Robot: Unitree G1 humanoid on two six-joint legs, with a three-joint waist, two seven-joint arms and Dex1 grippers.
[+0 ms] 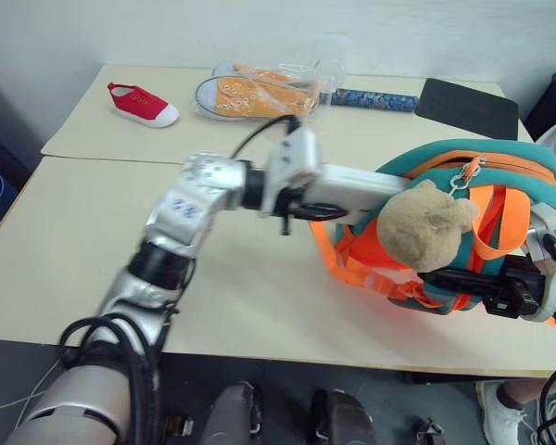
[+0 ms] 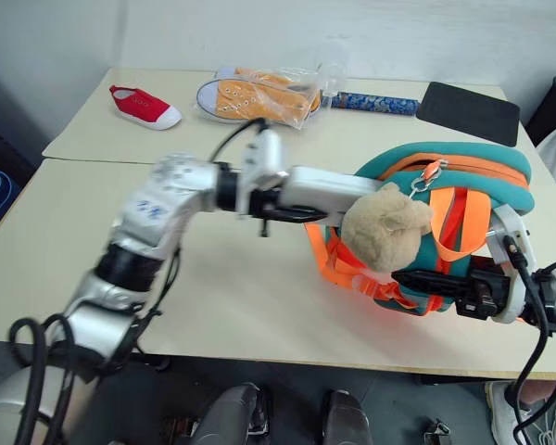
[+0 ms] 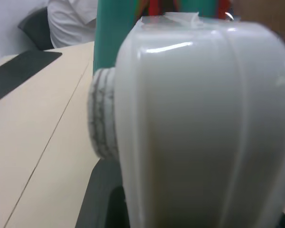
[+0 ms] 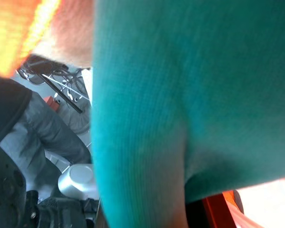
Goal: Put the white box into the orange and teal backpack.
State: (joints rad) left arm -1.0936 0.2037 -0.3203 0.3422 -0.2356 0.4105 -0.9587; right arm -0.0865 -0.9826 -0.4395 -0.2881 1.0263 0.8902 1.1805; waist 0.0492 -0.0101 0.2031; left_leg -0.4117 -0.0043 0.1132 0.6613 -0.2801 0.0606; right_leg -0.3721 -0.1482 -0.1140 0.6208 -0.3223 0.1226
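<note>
Nearest the camera, the left arm is stretched across the pale surface (image 1: 259, 278) toward the backpack (image 1: 500, 171). The box (image 1: 357, 190) is carried in the left claw (image 1: 308, 209): its white, glossy shell is seen close up in the left wrist view, gripped between the black fingers, and its far end is touching or passing the backpack's teal side. Whether that end has entered the opening cannot be told, since a tan plush toy (image 1: 426, 225) hanging on the backpack hides the meeting point.

The backpack rests on the surface, steadied by the right claw (image 1: 486, 287), which is clamped narrowly on the lower edge, by the orange straps. A teal rim and a zipper pull are seen along the top. Nothing can be seen inside the backpack.

By judgement, the task is well along: the box is picked up and brought to the backpack, while pushing it fully in and letting go remain.

Well behind the backpack, a clear bag (image 1: 278, 88) holding orange shoes is lying, with a red shoe (image 1: 141, 103) further left and a black pad (image 1: 468, 107) behind the backpack.
</note>
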